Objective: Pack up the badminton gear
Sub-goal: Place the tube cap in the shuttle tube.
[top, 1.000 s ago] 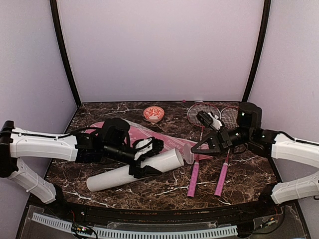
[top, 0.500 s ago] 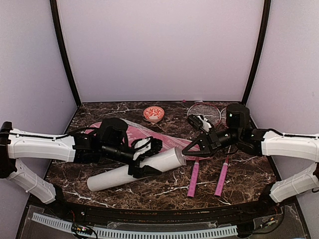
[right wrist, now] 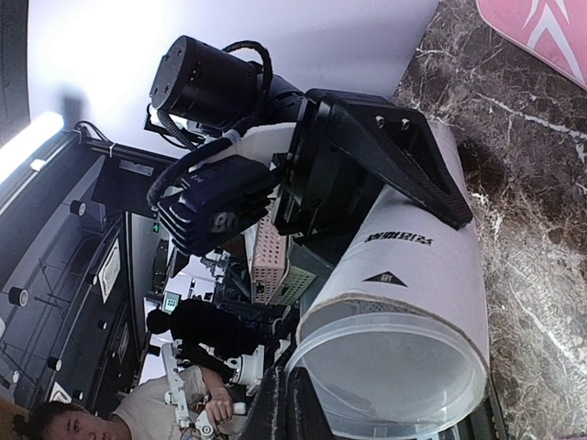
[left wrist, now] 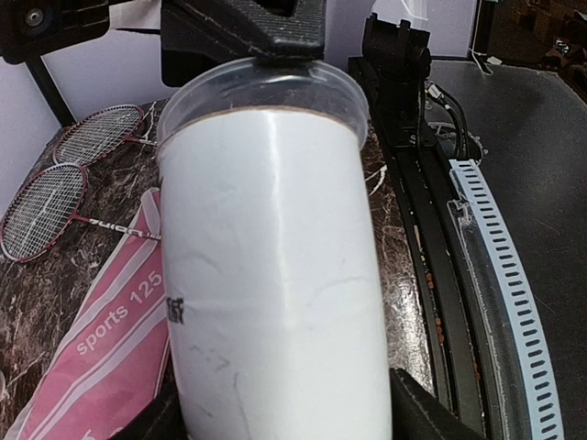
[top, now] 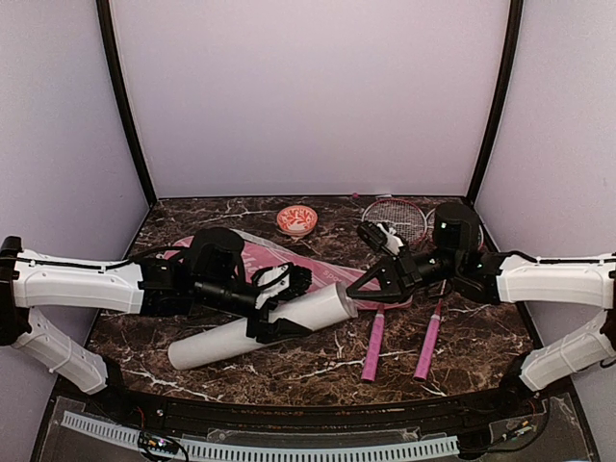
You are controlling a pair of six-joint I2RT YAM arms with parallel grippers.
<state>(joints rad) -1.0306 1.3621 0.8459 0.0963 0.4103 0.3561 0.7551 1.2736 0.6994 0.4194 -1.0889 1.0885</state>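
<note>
Tube [top: 252, 334] is held aslant above the desk [top: 462, 356], clamped near its right end by the left gripper [top: 281, 306], whose jaws are closed to the tube's width; a clear cap [right wrist: 390, 376] sits over that right end, though how fully it is seated cannot be told. The right gripper [top: 355, 291] is set against that end and seems pinched on the cap's rim; its fingers are shown in the wrist view only as a dark sliver. The cover [top: 322, 265] lies just behind the tube; two rackets [top: 399, 219] lie to the right, untouched. Seating the cap is judged the step in hand; if it is pushed off-axis, the cap could cock and pop off; if it is pressed too hard, the tube could be slid through the left jaws or swung into the racket handles.
</note>
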